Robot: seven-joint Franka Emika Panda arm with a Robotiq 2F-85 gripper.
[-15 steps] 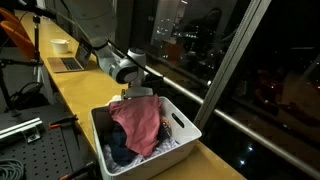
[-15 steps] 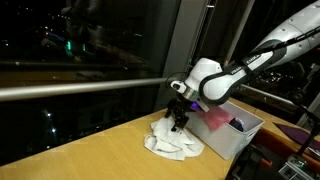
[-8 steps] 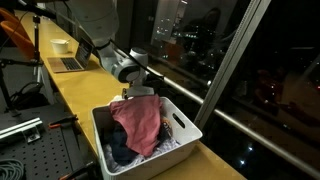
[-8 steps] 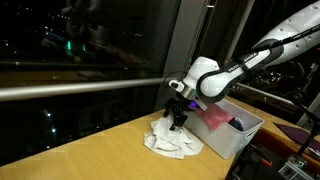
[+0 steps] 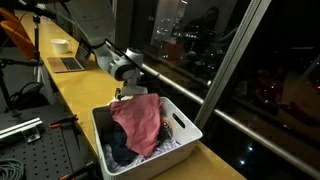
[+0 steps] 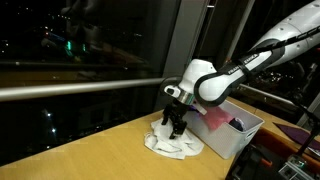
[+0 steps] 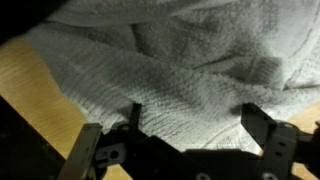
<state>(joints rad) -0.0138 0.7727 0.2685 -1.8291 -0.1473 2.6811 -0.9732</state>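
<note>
Gripper (image 6: 176, 124) is down wide open at the white towel (image 6: 172, 146), left of the basket (image 6: 238, 138); seemingly the reaching step; next calls for closing on a fold.

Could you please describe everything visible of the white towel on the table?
The white towel is a crumpled heap of waffle-textured cloth, lying in soft folds on the wooden table beside the white bin. The open gripper is already down at it.

We see the bench (image 5: 75, 95) lengthwise and also from across (image 6: 90, 155); our wrist view looks down closely at the cloth (image 7: 170, 75).
</note>
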